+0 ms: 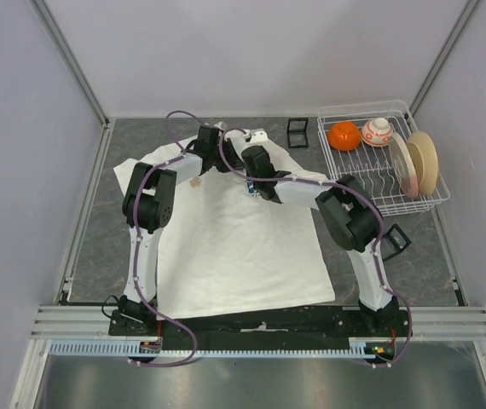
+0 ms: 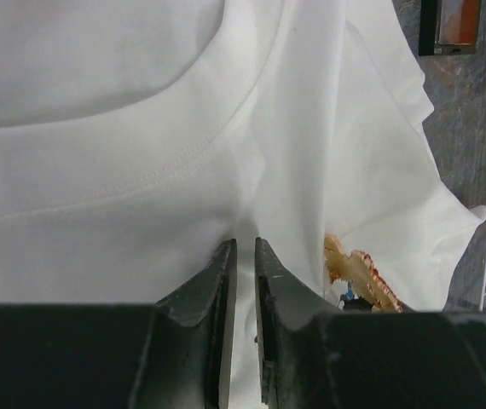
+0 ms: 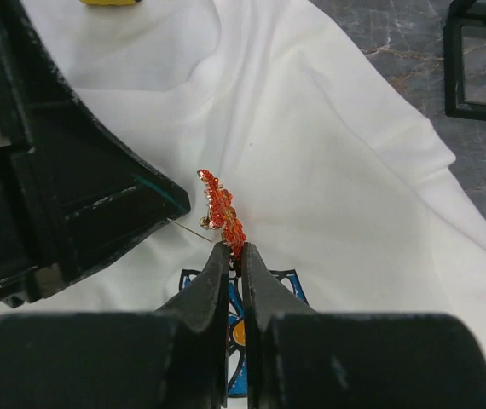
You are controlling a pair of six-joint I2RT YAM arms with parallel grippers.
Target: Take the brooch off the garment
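Observation:
The white garment (image 1: 226, 247) lies spread on the table, and its blue-and-white flower print (image 3: 264, 294) sits under my right gripper. My right gripper (image 3: 235, 249) is shut on the lower end of the red sparkly brooch (image 3: 220, 210), which stands up from the cloth with its thin pin pointing left. My left gripper (image 2: 245, 245) is nearly closed on a raised fold of the garment (image 2: 141, 170) below the neckline. Its black body (image 3: 72, 187) is just left of the brooch. The brooch's gold back (image 2: 358, 268) shows right of the left fingers. In the top view both grippers meet near the chest (image 1: 247, 175), hiding the brooch.
A wire dish rack (image 1: 413, 203) stands at the back right with an orange (image 1: 344, 135) bowl, a patterned bowl (image 1: 377, 131) and plates (image 1: 420, 162). Small black frames (image 1: 396, 241) sit near the rack (image 1: 297, 132) and beside the right arm. Walls enclose the table.

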